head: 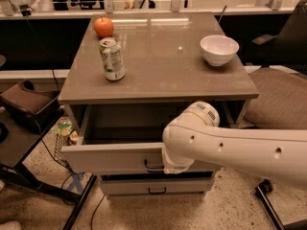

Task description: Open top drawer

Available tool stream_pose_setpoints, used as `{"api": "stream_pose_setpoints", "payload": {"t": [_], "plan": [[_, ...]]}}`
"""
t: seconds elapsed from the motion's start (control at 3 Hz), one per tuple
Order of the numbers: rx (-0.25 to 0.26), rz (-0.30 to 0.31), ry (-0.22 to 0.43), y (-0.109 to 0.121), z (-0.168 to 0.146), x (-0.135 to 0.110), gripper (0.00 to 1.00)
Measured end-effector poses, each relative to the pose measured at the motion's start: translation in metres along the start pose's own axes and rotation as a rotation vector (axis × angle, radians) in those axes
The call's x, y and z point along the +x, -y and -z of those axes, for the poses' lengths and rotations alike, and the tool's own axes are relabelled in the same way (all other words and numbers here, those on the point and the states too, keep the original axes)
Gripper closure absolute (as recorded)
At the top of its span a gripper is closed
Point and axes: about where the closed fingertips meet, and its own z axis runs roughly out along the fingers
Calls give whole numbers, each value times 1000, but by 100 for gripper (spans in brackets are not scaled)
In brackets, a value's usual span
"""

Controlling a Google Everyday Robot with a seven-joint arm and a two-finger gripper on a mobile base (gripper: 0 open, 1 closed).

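The top drawer (110, 157) sits under the front edge of the bench (158, 87), pulled part way out. The end effector (166, 165) is at its little black handle (152, 166), tucked under the white arm, so I cannot tell if it is open or closed. If it slips off, the drawer stops. A hard tug could tip the can (112, 59) near the left edge.

I take this for an office-style lab: an office chair (280, 97) off the desk's (158, 87) right edge, a railed counter (201, 11) behind its back edge, cables (97, 207) near its front-left corner. My gripper (160, 166) sits just below the front edge.
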Motion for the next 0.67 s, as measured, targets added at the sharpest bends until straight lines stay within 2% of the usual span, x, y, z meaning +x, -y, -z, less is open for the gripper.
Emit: {"api": "stream_pose_setpoints", "payload": {"t": [0.67], "plan": [[5, 17, -25, 6, 12, -3, 100]]}}
